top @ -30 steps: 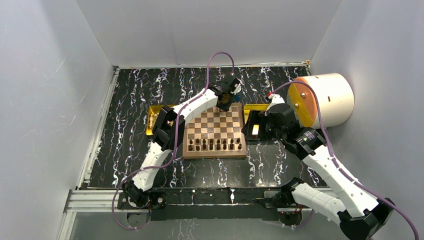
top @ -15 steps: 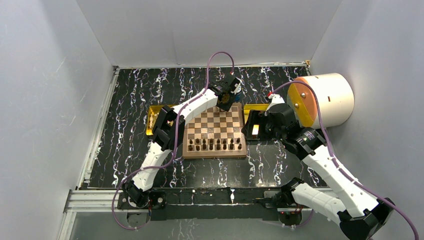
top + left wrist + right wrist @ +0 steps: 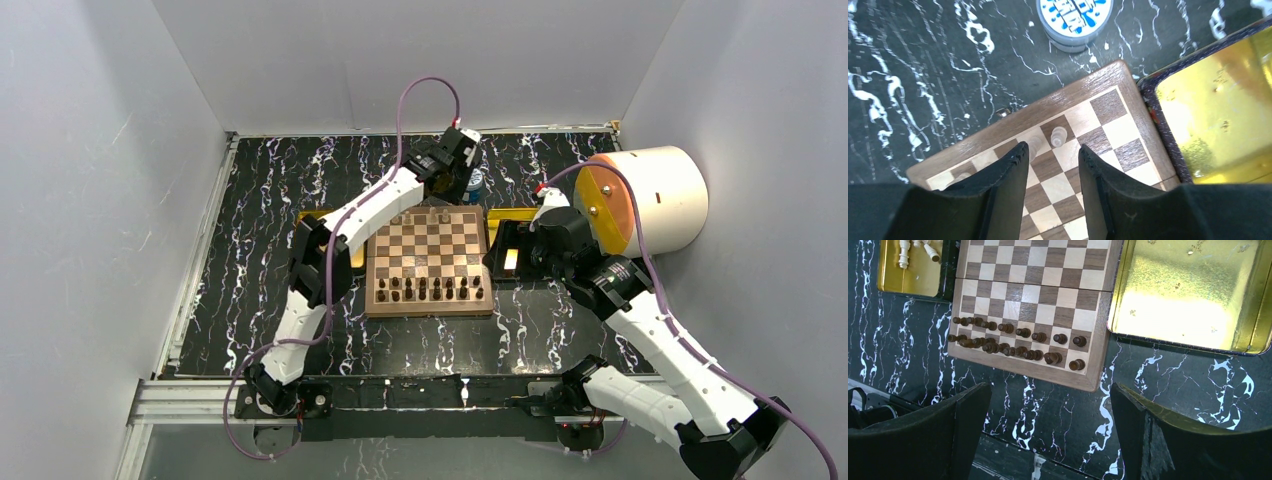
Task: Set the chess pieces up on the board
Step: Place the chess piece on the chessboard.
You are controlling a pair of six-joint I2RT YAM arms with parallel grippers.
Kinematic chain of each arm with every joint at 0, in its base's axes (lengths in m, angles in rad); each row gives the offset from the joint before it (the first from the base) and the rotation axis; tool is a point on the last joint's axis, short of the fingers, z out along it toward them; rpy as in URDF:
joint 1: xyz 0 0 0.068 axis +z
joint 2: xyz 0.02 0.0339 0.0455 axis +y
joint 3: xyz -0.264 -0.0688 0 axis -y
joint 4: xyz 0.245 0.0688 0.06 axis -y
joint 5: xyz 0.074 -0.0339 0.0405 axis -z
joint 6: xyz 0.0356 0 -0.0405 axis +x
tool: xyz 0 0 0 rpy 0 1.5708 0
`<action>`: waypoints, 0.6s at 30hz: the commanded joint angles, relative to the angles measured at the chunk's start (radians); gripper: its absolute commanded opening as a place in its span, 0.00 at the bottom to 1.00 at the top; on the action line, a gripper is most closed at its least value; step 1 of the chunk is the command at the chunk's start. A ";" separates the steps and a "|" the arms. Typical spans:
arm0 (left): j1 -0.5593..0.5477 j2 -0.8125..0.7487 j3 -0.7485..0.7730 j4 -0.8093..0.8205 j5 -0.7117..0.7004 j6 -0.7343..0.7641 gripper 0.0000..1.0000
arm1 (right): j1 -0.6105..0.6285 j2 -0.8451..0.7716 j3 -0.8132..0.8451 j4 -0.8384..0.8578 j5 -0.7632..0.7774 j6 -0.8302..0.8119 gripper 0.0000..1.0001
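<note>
Hovering above the board [image 3: 1074,93] edge — left claw [image 3: 1051,151] (empty) parted.

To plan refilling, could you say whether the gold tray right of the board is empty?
Empty where visible: right wrist view shows the gold tray bare; far end cropped.

Left wrist view: the jar [image 3: 1074,20] is cut off by the top edge, the gold tray [image 3: 1218,115] by the right edge. One cream piece [image 3: 1035,146] stands half hidden behind a finger [image 3: 1008,180] of the left gripper [image 3: 1052,150]. Overhead, the dark pieces [image 3: 430,290] are too small to tell by type.
</note>
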 commanded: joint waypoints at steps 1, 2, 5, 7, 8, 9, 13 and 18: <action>0.000 -0.159 -0.013 -0.015 -0.070 -0.054 0.39 | 0.005 -0.014 0.015 0.039 -0.005 -0.007 0.99; 0.003 -0.177 -0.027 -0.025 -0.082 -0.066 0.39 | 0.005 -0.014 0.017 0.039 -0.005 -0.007 0.99; 0.017 -0.240 -0.085 -0.050 -0.106 -0.105 0.38 | 0.006 -0.016 0.020 0.037 -0.009 -0.007 0.99; 0.039 -0.292 -0.155 -0.053 -0.093 -0.133 0.37 | 0.005 -0.016 0.020 0.036 -0.016 -0.007 0.99; 0.053 -0.318 -0.185 -0.057 -0.086 -0.142 0.37 | 0.005 -0.015 0.022 0.033 -0.017 -0.007 0.99; 0.066 -0.346 -0.220 -0.058 -0.082 -0.150 0.36 | 0.006 -0.014 0.024 0.030 -0.019 -0.008 0.99; 0.125 -0.464 -0.375 -0.058 -0.092 -0.180 0.33 | 0.005 -0.016 0.024 0.024 -0.020 -0.010 0.99; 0.237 -0.633 -0.587 -0.051 -0.103 -0.208 0.31 | 0.005 -0.017 0.022 0.028 -0.017 -0.010 0.99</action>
